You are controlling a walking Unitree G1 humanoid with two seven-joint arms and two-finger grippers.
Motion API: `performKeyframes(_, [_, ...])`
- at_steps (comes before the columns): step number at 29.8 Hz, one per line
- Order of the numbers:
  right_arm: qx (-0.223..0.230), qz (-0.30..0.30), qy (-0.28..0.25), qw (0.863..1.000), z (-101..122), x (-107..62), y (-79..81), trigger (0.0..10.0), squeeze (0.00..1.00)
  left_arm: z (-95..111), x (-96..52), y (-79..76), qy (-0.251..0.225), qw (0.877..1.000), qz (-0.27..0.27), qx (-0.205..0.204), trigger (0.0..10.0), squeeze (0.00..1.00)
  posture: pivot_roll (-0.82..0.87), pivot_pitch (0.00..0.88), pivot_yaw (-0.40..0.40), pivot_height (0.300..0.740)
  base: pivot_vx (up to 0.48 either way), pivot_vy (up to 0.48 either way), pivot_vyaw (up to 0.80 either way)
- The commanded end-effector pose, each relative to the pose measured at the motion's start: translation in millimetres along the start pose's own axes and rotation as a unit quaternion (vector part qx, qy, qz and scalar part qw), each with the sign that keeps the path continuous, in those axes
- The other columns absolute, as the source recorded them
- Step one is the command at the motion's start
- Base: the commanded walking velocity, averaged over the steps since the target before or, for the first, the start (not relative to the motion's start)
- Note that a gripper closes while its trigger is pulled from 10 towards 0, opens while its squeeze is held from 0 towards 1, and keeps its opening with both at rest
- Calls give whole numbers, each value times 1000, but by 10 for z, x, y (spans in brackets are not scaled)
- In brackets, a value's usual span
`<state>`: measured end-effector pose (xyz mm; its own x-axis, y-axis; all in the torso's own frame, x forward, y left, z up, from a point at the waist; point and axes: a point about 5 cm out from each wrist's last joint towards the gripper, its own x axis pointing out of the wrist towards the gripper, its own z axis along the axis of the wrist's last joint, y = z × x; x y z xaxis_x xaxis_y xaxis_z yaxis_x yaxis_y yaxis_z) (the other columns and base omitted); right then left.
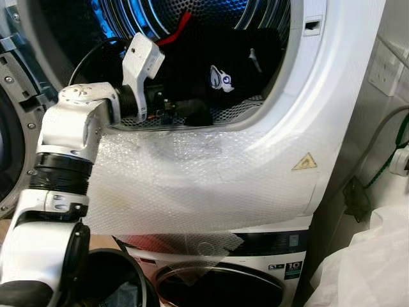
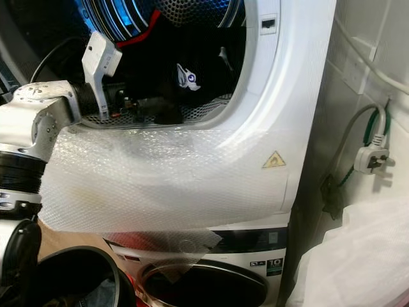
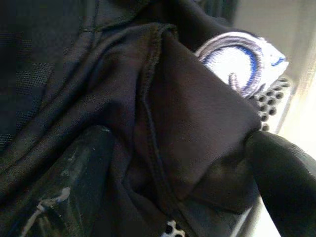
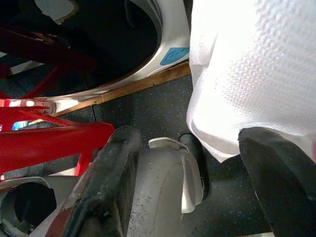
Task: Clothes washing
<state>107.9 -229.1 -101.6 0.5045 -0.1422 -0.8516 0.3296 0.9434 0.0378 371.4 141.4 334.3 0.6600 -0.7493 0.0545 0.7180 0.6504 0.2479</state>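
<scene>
The left gripper (image 1: 185, 114) reaches through the round opening of the upper machine (image 1: 319, 115), its two black fingers (image 3: 74, 182) spread apart on either side of a fold of the black garment (image 3: 187, 128). The cloth bunches between the fingers and touches them, but whether they truly pinch it cannot be told. The garment lies at the front of the drum (image 1: 211, 9), low on the perforated metal, and bears a white and blue logo (image 1: 221, 78). A red strap (image 1: 174, 32) lies above it in the drum.

A sheet of bubble wrap (image 1: 192, 185) hangs over the machine's front below the opening, and a yellow warning sticker (image 1: 305, 162) sits at its right edge. A second machine (image 1: 255, 268) stands underneath.

The right gripper (image 4: 187, 187) hangs low with its fingers parted and holding nothing, above a dark speckled floor (image 4: 148, 113), beside a red frame (image 4: 49, 138) and white plastic sheeting (image 4: 247, 74). A plug (image 2: 370, 157) dangles by the wall.
</scene>
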Motion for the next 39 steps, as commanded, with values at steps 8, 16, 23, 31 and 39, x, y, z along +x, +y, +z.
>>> performKeyframes(8, [5,-5,21,1000,-162,-51,-60,10000,0,-92,190,151,-36,997,72,4,10000,0,-237,0,173,740,0,0,0])
performKeyframes(16, [10,-13,18,1000,-219,-93,-152,10000,0,-60,357,240,-44,992,122,1,10000,0,-305,0,173,740,0,0,0])
performKeyframes(23, [21,-24,21,999,-348,-177,-298,10000,0,55,438,269,-49,988,149,1,10000,0,-373,0,166,740,0,0,0])
performKeyframes(31, [12,-47,31,998,-539,-366,-623,10000,0,135,311,475,-14,967,252,38,10000,0,-418,25,115,740,0,0,0])
performKeyframes(39, [1,-48,21,999,-528,-426,-730,10000,0,151,-18,764,3,927,372,46,10000,0,-444,61,96,740,0,0,0])
